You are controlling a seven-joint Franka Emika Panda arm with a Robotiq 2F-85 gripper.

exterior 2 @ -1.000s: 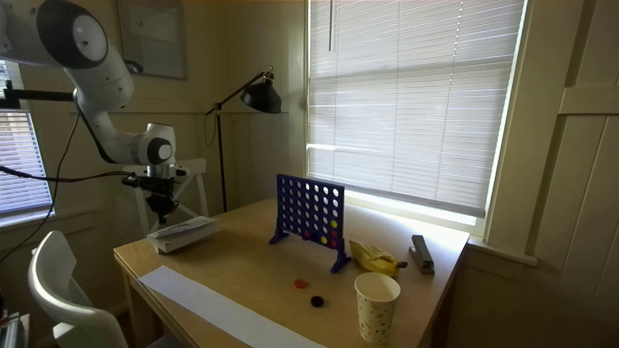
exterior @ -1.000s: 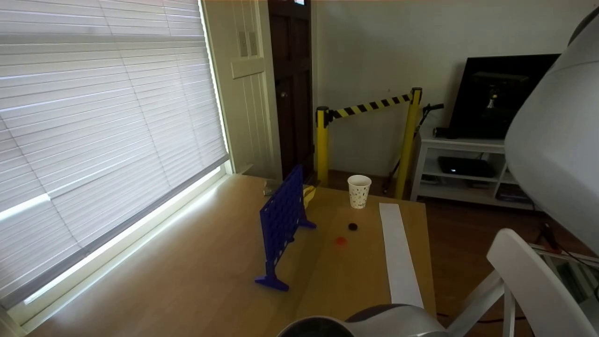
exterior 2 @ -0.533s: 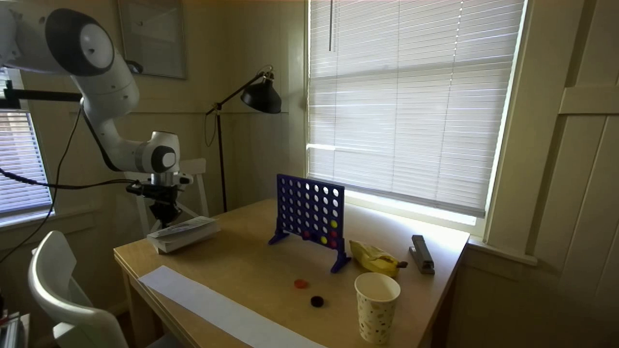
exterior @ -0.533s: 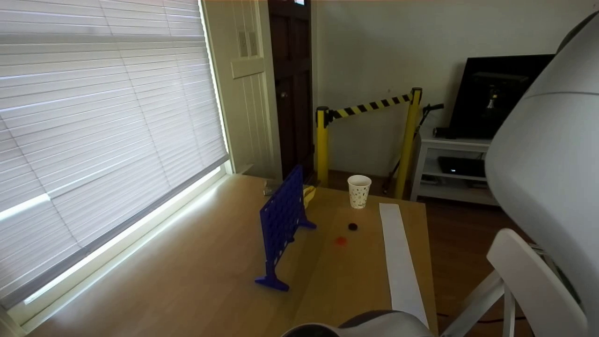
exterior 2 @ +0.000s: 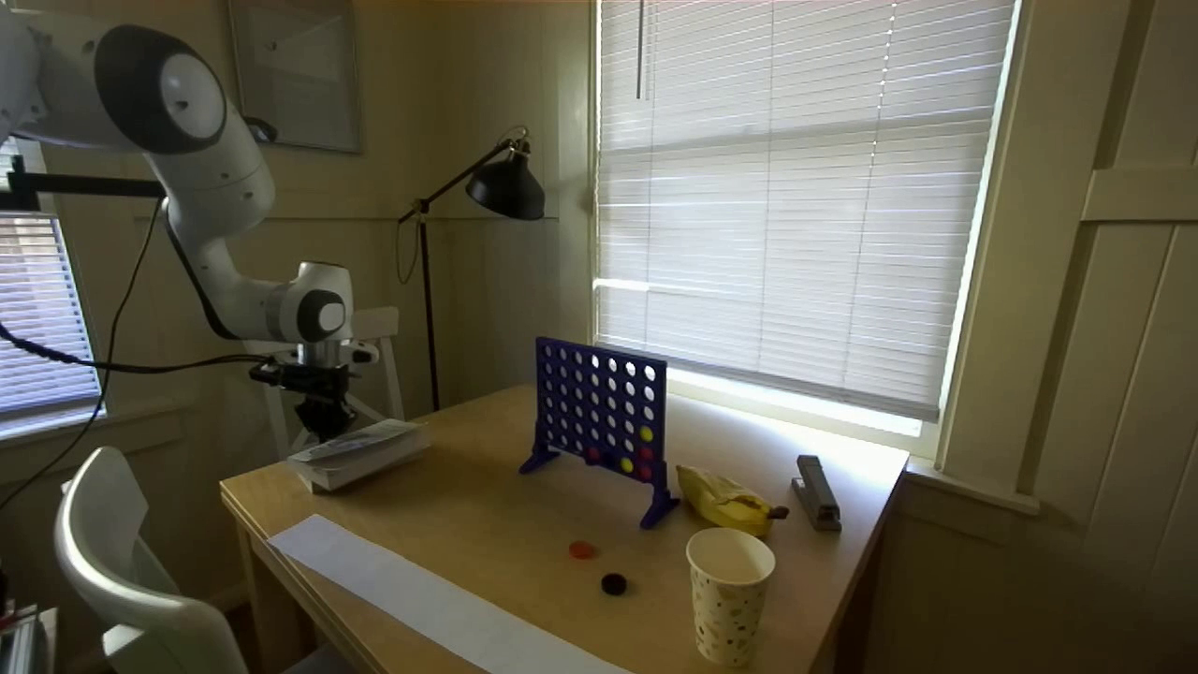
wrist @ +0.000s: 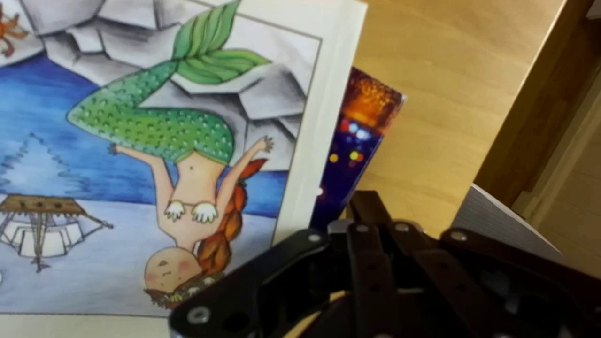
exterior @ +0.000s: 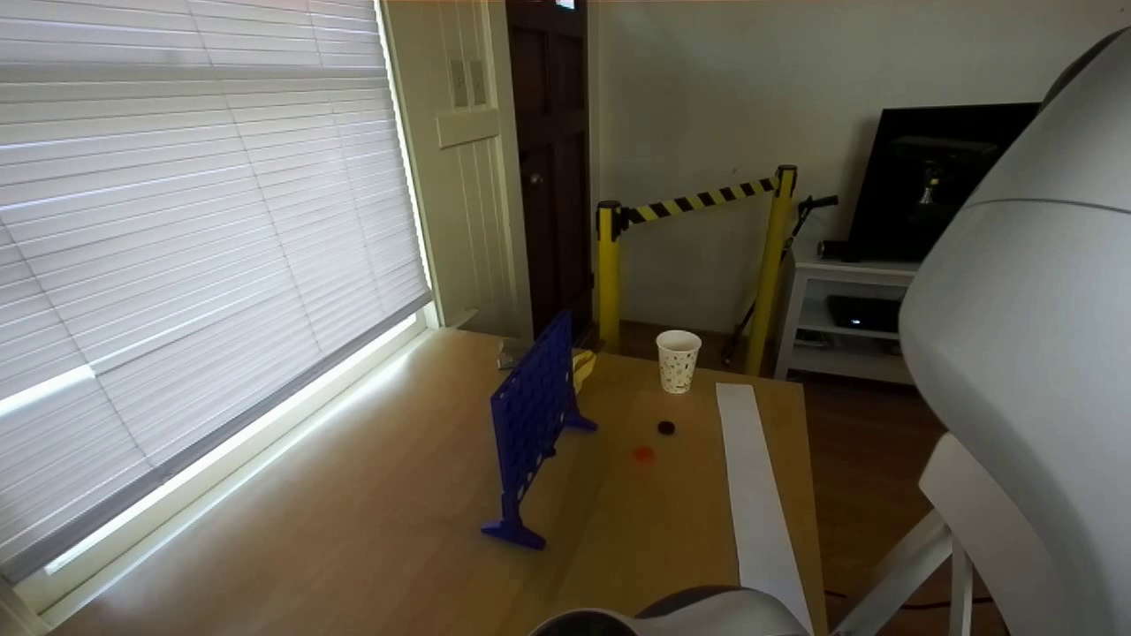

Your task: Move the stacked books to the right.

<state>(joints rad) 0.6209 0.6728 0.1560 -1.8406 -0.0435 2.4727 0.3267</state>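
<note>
The stacked books [exterior 2: 360, 457] are showing a white-bordered mermaid picture [wrist: 192, 136], a dark blue-and-orange cover [wrist: 359, 141] peeking out beneath; beside them, the jaws are standing clenched.

Arm [exterior 2: 223, 192] bent, tool [wrist: 370, 203] closed, ptg dn.

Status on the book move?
Done: jaws down and shut at the edge of the stacked books in the wrist view. In hand: seemingly a push; in an exterior view the books have shifted slightly rightward since half a second ago. Left: probably most of the move, as they still sit near the table's end.
</note>
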